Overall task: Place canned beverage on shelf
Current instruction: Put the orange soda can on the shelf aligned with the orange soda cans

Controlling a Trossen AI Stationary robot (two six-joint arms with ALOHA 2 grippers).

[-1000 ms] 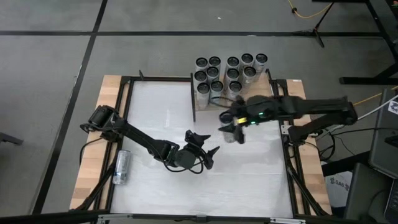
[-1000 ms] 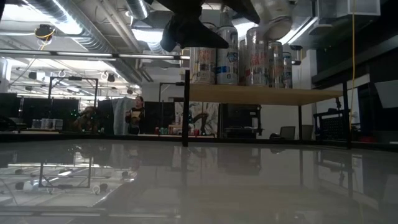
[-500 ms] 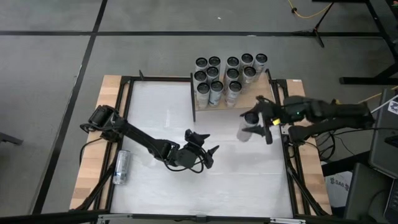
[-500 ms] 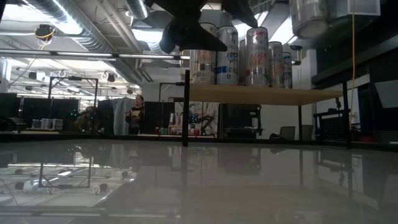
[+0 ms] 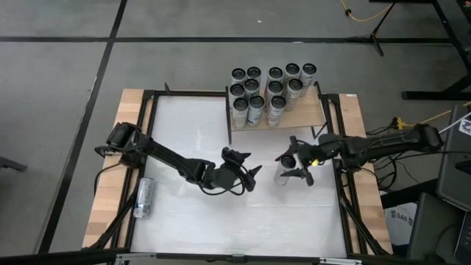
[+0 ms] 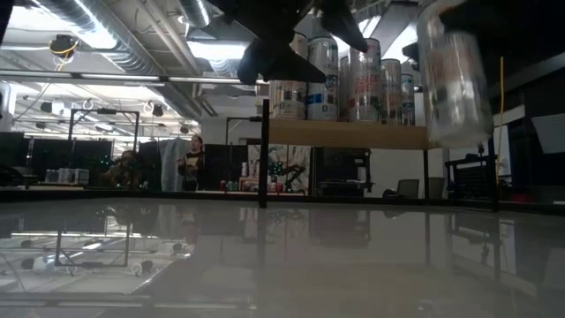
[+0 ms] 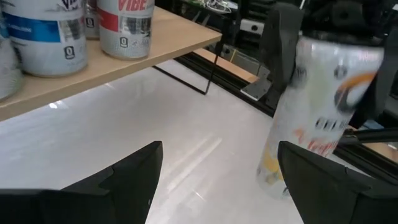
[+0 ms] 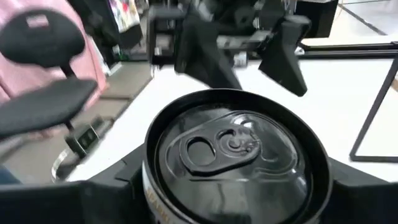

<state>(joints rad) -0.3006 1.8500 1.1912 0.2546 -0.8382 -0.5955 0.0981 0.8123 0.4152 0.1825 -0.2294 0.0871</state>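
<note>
Can (image 5: 285, 171): upright, clear of the worktop (image 5: 191, 132), gripped by right end effector (image 5: 295, 163) in front of the shelf (image 5: 313, 114).
Progress: lifted, not yet shelved.
Left end effector (image 5: 246, 171): parted, empty, nearby.
Spare can (image 5: 144, 197): lying at the worktop's left edge.

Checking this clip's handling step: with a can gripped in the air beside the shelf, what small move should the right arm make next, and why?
Probably carry the can down and left toward the open left gripper for a hand-over. The right gripper holds it above the white table, off the shelf's front edge, and the upright cans fill the board's back.
</note>
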